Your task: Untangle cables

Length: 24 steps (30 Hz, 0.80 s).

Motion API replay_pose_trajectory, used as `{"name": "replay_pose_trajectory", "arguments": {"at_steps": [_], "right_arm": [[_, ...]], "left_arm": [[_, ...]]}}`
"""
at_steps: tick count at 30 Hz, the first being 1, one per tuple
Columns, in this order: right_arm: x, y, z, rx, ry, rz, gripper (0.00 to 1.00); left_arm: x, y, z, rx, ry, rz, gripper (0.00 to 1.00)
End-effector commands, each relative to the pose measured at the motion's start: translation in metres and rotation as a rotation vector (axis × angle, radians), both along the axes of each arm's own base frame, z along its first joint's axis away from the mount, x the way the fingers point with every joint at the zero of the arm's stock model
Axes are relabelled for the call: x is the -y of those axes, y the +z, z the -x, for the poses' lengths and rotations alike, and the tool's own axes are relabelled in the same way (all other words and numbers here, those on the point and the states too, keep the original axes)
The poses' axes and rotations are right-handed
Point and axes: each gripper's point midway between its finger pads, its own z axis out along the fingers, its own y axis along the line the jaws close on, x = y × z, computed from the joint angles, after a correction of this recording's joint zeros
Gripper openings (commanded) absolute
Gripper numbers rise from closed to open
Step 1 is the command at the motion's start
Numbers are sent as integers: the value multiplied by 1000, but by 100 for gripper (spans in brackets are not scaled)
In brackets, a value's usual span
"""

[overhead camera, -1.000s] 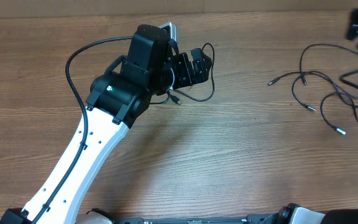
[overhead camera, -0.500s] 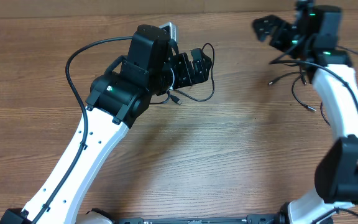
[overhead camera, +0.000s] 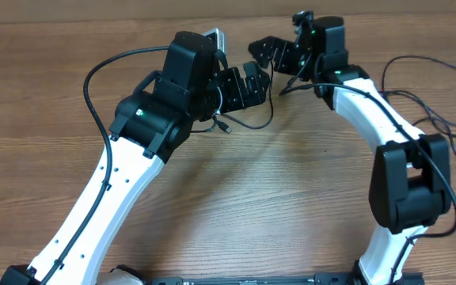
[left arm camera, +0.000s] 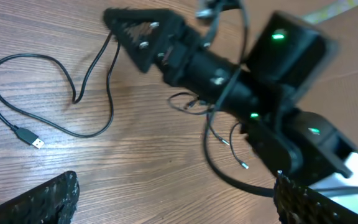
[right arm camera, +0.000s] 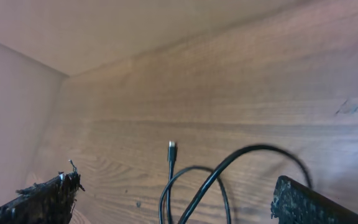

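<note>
Thin, black and limp, one looped cable (overhead camera: 253, 127) lies on the wooden table (overhead camera: 307, 198) at 5 o'clock of the left gripper (overhead camera: 249, 85); in the left wrist view it curls in a wide, open bend and ends in a small metal-tipped plug (left arm camera: 33, 142); more loose cables (overhead camera: 385, 77) sprawl at the table's 3 o'clock edge, beyond the right arm; the left gripper's jaws stand wide apart, with nothing between them; the right gripper (overhead camera: 269, 55) hovers just at 1 o'clock of it, jaws likewise spread, clamping nothing; a silver-tipped strand lies on the table beneath it.
</note>
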Motion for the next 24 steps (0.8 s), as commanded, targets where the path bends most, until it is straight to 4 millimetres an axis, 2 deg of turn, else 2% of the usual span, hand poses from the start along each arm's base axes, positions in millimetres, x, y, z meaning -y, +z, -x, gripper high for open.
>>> {"name": "replay_pose_trajectory", "arguments": {"at_steps": [1,6,20,23,24], "right_arm": [[-21,-18,2,-47,14,-13,100],[-33,-30,4,-59,18,11,100],[-23,-50,-5,-65,-65,83,99],[-22,-54,-7,-61,-75,90,84],[-19,-56,-9,-58,-91,101,68]], "left_arm": [[-2,-3,-4,6,2,-16,100],[-2,-3,-4,6,2,-16,100],[-2,-3,-4,6,2,-16,100],[-2,-3,-4,6,3,-16,100],[-2,-3,-4,6,2,-16,100]]}}
